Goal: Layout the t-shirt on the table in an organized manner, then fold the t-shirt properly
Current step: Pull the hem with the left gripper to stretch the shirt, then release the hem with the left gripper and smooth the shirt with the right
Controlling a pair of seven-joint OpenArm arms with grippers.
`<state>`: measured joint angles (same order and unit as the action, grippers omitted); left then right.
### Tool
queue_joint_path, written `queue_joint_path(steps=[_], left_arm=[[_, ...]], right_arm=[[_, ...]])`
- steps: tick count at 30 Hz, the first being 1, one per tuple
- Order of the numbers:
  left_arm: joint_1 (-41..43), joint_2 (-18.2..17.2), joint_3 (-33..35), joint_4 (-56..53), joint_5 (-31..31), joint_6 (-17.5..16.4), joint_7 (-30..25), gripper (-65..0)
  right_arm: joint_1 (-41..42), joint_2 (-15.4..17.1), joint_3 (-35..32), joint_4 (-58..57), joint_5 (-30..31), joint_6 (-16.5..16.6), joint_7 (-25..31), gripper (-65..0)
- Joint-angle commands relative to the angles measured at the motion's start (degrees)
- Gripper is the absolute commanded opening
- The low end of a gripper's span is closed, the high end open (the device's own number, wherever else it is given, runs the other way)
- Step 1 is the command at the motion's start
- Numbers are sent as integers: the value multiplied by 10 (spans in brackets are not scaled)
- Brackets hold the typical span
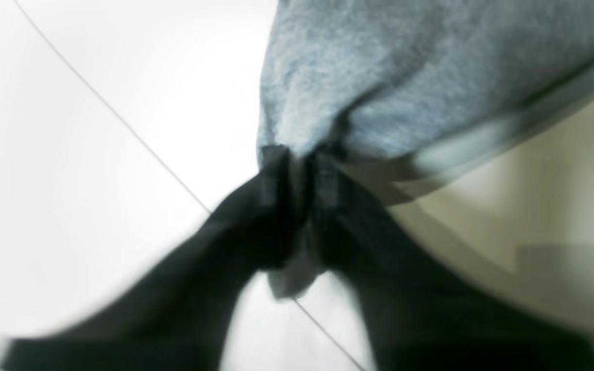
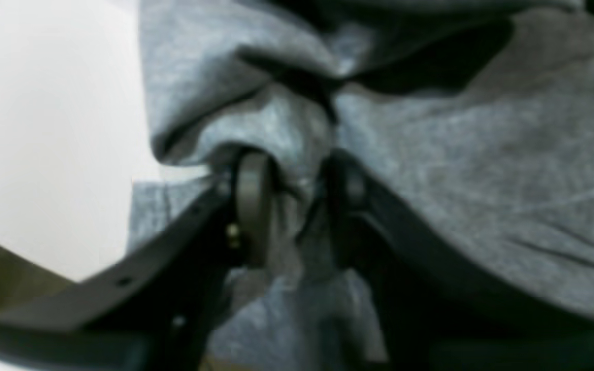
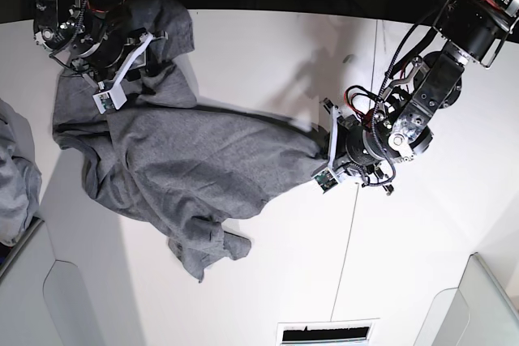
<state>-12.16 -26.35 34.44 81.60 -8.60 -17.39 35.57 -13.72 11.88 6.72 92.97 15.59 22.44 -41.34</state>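
Note:
The heather grey t-shirt [image 3: 182, 160] hangs stretched between my two grippers over the white table [image 3: 268, 54], its lower part drooping in folds at the front left. My left gripper [image 3: 322, 150] is shut on a bunched edge of the t-shirt [image 1: 379, 77] at the middle right; in the left wrist view its fingertips [image 1: 276, 175] pinch the cloth together. My right gripper [image 3: 109, 66] is shut on the shirt [image 2: 457, 154] at the far left; its pads [image 2: 250, 201] clamp a fold in the right wrist view.
A paler bluish-grey heap of cloth [image 3: 16, 180] lies at the table's left edge. A thin dark seam [image 3: 357, 192] runs across the table under the left arm. White bins [image 3: 77, 297] stand at the front left and front right [image 3: 486, 305].

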Motion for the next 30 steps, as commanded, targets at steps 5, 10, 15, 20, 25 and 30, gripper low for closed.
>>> queue_joint_path(steps=[5,10,15,20,25,30], left_arm=[[-10,-16,-4,33,-36,0,1,-390],[-5,-27,-4,74,-61,0,9,-390],[16,-48,-4,103,-87,0,9,-390],[28,-71,-11,104,-106,0,11,-390],[36,-83,-87,104,-157,-26,29,-390],[70,-83,-193,104,-235,-84,53,-390]], right_arm=[[0,-15,1,66,18,22,3,-437],[27,-25,-18,86,18,50,6,-428],[82,-25,-109,84,-85,51,22,-294],[155,-24,-224,35,-178,35,24,-285],[220,-24,-322,-45,-211,27,24,-285],[256,-24,-383,-103,-215,18,23,-285]])
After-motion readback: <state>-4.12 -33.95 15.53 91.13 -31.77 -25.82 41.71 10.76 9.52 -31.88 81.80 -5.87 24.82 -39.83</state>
